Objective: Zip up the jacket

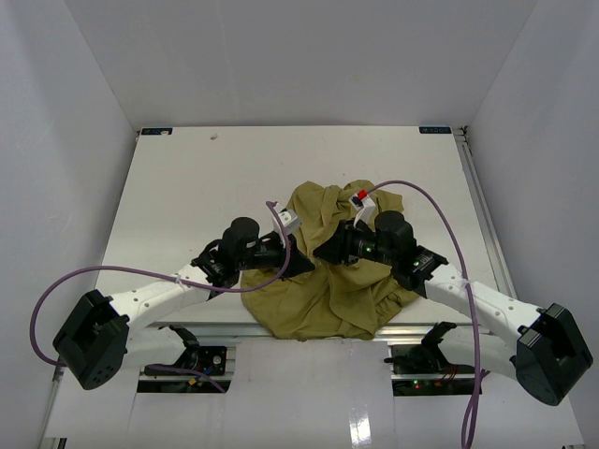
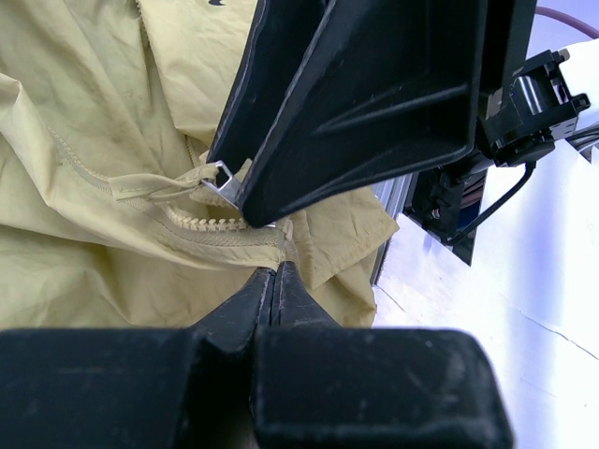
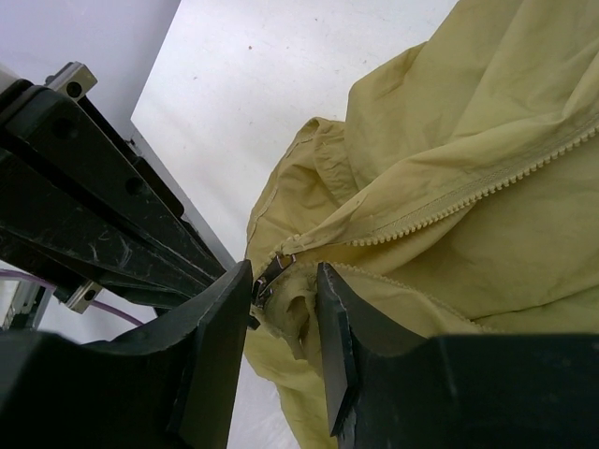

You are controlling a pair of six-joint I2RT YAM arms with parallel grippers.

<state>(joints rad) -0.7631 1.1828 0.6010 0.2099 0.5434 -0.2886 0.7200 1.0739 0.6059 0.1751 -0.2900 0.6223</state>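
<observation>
The olive-yellow jacket (image 1: 348,285) lies crumpled near the table's front edge, between my two arms. My left gripper (image 2: 274,273) is shut on the jacket (image 2: 75,112) hem, just below the bottom end of the zipper teeth. My right gripper (image 3: 284,271) meets it from the other side. Its jaws are closed in on the metal zipper slider (image 3: 270,274) and a small fold of jacket (image 3: 468,140) cloth, the slider resting against one finger. In the left wrist view the right arm's fingers (image 2: 374,103) fill the top, with the slider (image 2: 221,176) at their tips. From above, both gripper tips, left (image 1: 307,265) and right (image 1: 321,251), nearly touch.
The white table (image 1: 206,178) is boxed in by white walls on three sides. An aluminium rail (image 1: 215,329) runs along its near edge, right under the jacket's lower hem. Purple cables (image 1: 440,210) loop off both wrists.
</observation>
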